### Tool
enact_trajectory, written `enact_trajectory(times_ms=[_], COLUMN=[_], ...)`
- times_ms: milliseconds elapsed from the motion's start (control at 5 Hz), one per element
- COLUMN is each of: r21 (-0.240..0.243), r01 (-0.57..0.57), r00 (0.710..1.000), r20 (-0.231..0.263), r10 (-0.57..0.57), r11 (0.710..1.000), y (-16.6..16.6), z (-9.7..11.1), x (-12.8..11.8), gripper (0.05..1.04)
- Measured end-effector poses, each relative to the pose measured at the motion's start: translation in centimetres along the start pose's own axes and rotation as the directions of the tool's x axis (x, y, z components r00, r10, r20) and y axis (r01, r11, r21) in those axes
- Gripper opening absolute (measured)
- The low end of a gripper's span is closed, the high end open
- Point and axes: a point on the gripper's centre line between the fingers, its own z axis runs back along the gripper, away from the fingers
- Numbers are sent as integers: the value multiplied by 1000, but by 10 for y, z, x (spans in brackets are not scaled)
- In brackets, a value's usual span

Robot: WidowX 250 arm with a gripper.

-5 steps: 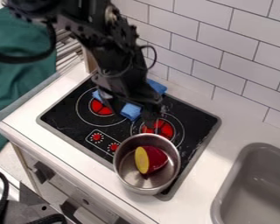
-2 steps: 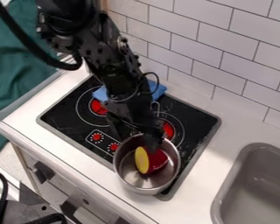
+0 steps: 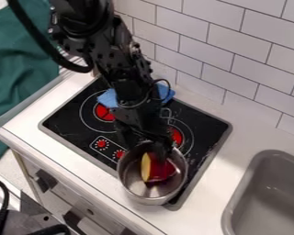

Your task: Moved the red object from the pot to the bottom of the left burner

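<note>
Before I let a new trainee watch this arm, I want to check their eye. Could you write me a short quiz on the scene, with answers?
1. True or false: the red object sits on the left burner.
2. Fill in the blank: the gripper hangs down at the metal ____.
3. Multiple choice: what lies at the back of the stove, near the tiled wall?
a) a wooden spoon
b) a blue cloth
c) a white plate

Key: 1. False; 2. pot; 3. b
</note>
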Motion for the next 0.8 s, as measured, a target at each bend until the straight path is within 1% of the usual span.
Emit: enact_trajectory(times_ms=[200, 400, 600, 800], r21=[25, 41, 55, 60], r01=[21, 30, 33, 35], r00=[1000, 999, 999, 999], r20=[-1, 10, 30, 28], r10=[-21, -30, -35, -37], r11=[999, 999, 998, 998], y=[-8, -12, -19, -21], z=[0, 2, 6, 5], x=[-2, -4, -5, -8], gripper=[1004, 1004, 1004, 1004])
